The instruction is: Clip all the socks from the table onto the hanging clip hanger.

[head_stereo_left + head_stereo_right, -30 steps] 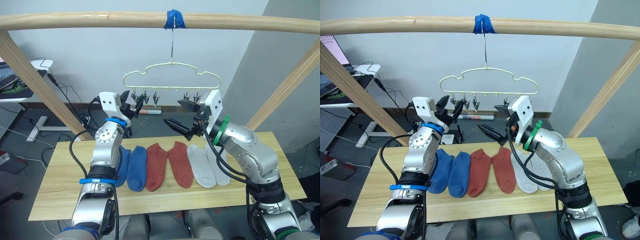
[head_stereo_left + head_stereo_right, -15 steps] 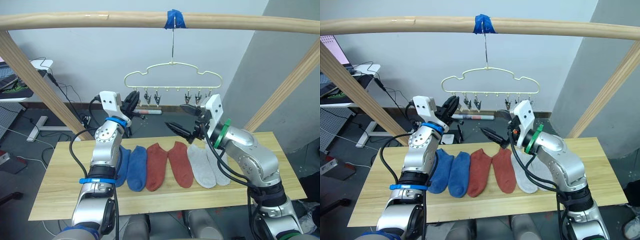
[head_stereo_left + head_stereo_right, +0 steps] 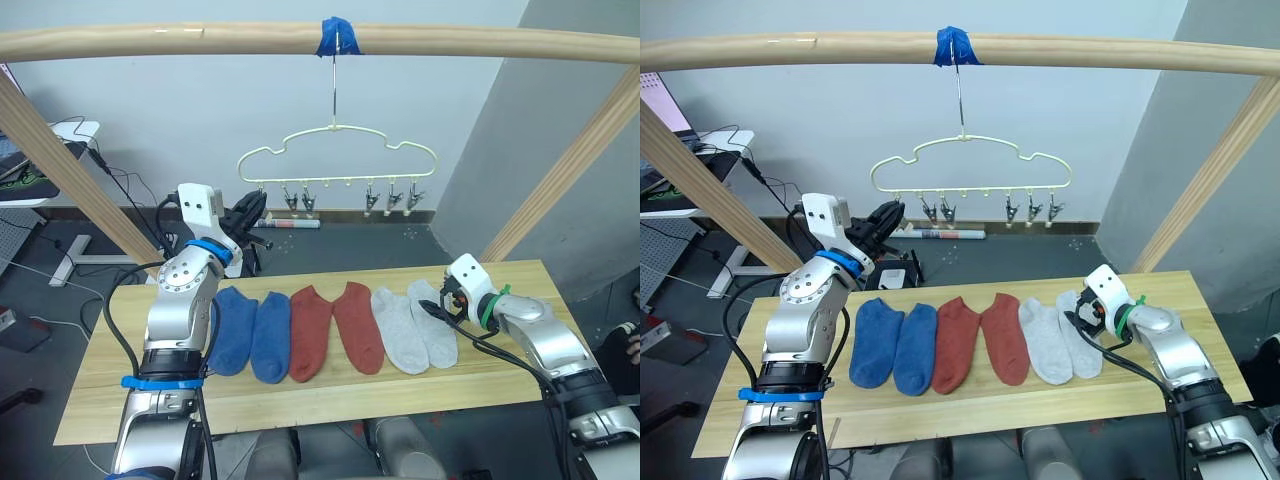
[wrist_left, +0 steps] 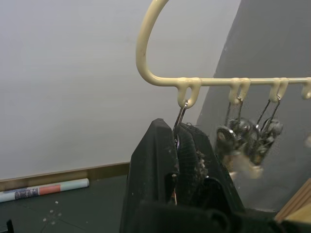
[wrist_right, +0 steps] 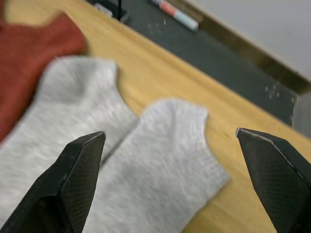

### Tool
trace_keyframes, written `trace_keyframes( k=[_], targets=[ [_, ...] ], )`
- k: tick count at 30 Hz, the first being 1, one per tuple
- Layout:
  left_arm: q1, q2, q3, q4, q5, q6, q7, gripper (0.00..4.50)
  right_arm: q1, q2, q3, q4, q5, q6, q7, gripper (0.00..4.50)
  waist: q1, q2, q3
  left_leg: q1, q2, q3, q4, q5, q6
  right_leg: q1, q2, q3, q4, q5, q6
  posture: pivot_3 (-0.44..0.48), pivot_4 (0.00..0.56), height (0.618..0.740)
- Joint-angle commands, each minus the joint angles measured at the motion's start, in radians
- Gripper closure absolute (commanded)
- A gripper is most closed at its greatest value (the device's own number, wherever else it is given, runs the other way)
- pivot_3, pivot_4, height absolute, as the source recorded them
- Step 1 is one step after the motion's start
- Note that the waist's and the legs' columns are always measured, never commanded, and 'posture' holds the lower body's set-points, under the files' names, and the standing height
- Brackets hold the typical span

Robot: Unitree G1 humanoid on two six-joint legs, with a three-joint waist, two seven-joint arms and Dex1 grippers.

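The cream clip hanger hangs by its hook from the pole, with a row of metal clips under it. My left gripper is raised at its left end. In the left wrist view its fingers are shut around the leftmost clip, whose wire runs down between them. Six socks lie in a row on the table: two blue, two rust red, two light grey. My right gripper is low over the right-hand grey sock, open, with a finger on either side of it.
The round pole frame spans the top, with slanted posts at left and right. Blue tape holds the hook. Behind the table is dark floor with a tube and cables.
My left gripper has shut on the leftmost clip. My right arm has dropped from beside the hanger to the grey socks, still open. The camera has shifted slightly.
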Motion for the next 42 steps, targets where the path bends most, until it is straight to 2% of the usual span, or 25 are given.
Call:
trace_keyframes(
  k=[1, 7, 13, 15, 26, 28, 32, 37, 39, 40, 42],
  targets=[
    [0.008, 0.012, 0.02, -0.033, -0.006, 0.012, 0.003, 4.49, -0.034, 0.013, -0.001, 0.067, -0.027, -0.06, 0.031, 0.0, 0.003, 0.0, 0.002, 0.0, 0.0, 0.0, 0.0, 0.0, 0.0, 0.0, 0.0, 0.0, 0.0, 0.0, 0.0, -0.086, 0.21, 0.74],
    [0.024, 0.008, 0.021, -0.065, -0.013, 0.034, 0.011, 4.49, -0.084, 0.042, 0.041, 0.317, -0.123, -0.18, 0.024, 0.0, 0.007, 0.0, 0.006, 0.0, 0.0, 0.0, -0.001, 0.0, 0.0, 0.0, 0.0, 0.0, -0.001, 0.0, 0.0, -0.064, 0.216, 0.74],
    [0.036, 0.01, 0.026, -0.081, -0.012, 0.047, 0.016, 4.49, -0.093, 0.06, 0.036, 0.388, -0.14, -0.231, 0.047, 0.0, 0.005, 0.0, 0.007, 0.001, 0.0, 0.0, 0.0, 0.0, 0.0, 0.002, -0.001, 0.0, 0.0, 0.0, 0.0, -0.051, 0.217, 0.74],
    [0.035, 0.011, 0.028, -0.081, -0.012, 0.048, 0.018, 4.5, -0.089, 0.064, 0.038, 0.397, -0.146, -0.242, 0.05, 0.55, 0.005, 0.0, 0.007, 0.001, 0.0, 0.0, 0.0, 0.0, 0.0, 0.002, -0.001, 0.0, 0.0, 0.0, 0.0, -0.05, 0.218, 0.74],
    [0.028, 0.012, 0.034, -0.078, -0.016, 0.054, 0.023, 4.5, -0.046, 0.055, -0.001, 0.372, -0.137, -0.249, 0.067, 4.34, 0.007, 0.0, 0.007, 0.002, 0.0, -0.001, 0.001, 0.0, 0.0, 0.003, -0.001, 0.0, 0.0, 0.0, 0.001, -0.05, 0.214, 0.74],
    [0.026, 0.011, 0.033, -0.075, -0.016, 0.055, 0.022, 4.5, -0.036, 0.052, -0.012, 0.353, -0.132, -0.242, 0.069, 4.43, 0.008, 0.0, 0.007, 0.001, 0.0, -0.001, 0.001, 0.0, 0.0, 0.003, -0.001, 0.0, -0.001, 0.0, 0.001, -0.056, 0.215, 0.74],
    [0.02, 0.007, 0.027, -0.067, -0.018, 0.055, 0.022, 4.5, -0.003, 0.05, -0.044, 0.283, -0.115, -0.222, 0.072, 4.43, 0.007, 0.0, 0.007, 0.001, -0.001, -0.001, 0.001, 0.0, 0.0, 0.003, -0.001, 0.0, 0.0, 0.0, 0.001, -0.062, 0.213, 0.74],
    [0.008, -0.004, 0.043, -0.072, -0.059, 0.106, 0.025, 4.5, 0.067, 0.039, -0.09, 0.076, -0.077, -0.189, 0.084, 4.43, 0.007, 0.001, 0.012, 0.001, -0.001, -0.001, 0.001, 0.0, 0.0, 0.003, -0.001, 0.0, -0.001, 0.0, 0.001, -0.059, 0.213, 0.74],
    [-0.007, -0.023, 0.093, -0.094, -0.179, 0.248, 0.033, 4.5, 0.125, 0.015, -0.093, -0.154, -0.056, -0.165, 0.113, 4.43, 0.007, 0.002, 0.014, 0.001, -0.001, -0.001, 0.001, 0.0, 0.0, 0.002, -0.001, 0.0, 0.0, 0.0, 0.001, -0.066, 0.213, 0.74],
    [-0.021, -0.042, 0.144, -0.111, -0.303, 0.382, 0.056, 4.5, 0.159, 0.0, -0.086, -0.3, -0.043, -0.173, 0.133, 4.43, 0.006, 0.002, 0.015, 0.001, -0.001, -0.001, 0.001, 0.0, 0.0, 0.002, -0.001, 0.0, 0.0, 0.0, 0.001, -0.066, 0.213, 0.74],
    [-0.042, -0.061, 0.222, -0.129, -0.496, 0.593, 0.101, 4.5, 0.196, -0.003, -0.071, -0.489, -0.031, -0.176, 0.138, 4.43, 0.005, 0.003, 0.016, 0.0, -0.001, -0.001, 0.0, 0.0, 0.0, 0.001, -0.001, -0.001, 0.001, 0.0, 0.001, -0.066, 0.211, 0.74]
  ],
)
